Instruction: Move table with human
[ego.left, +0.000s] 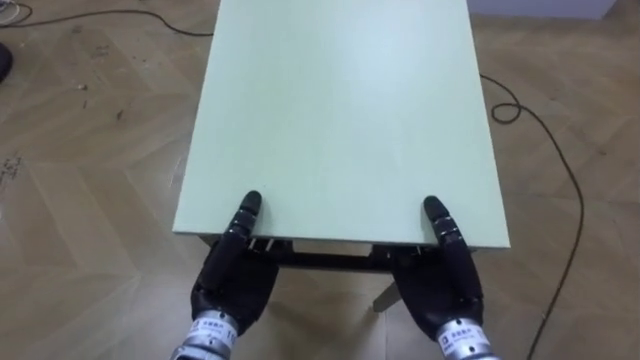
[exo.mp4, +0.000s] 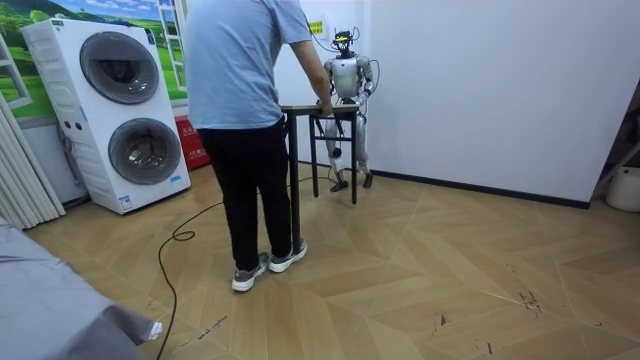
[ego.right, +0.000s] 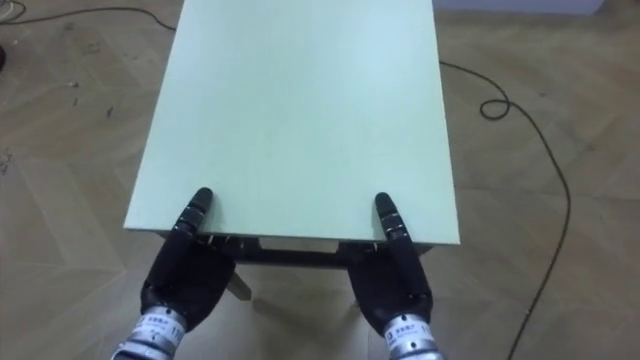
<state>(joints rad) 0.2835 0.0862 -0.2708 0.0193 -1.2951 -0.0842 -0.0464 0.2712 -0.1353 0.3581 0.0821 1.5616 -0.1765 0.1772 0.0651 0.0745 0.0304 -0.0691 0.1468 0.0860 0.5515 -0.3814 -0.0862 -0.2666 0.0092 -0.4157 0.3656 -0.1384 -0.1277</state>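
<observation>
Left hand and right hand clamp the near edge of the pale green table. Each thumb lies flat on top with palm and fingers tucked beneath, wrists level, one near each corner. A person holds the far end; whether the table's legs are off the floor is unclear. Risks: an uneven pace could drag the edge from under the thumbs; the floor cable could snag a leg.

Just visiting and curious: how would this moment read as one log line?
left hand: at table near edge, left side | right hand: same edge, right side | person: stands at far end, hand on table
</observation>
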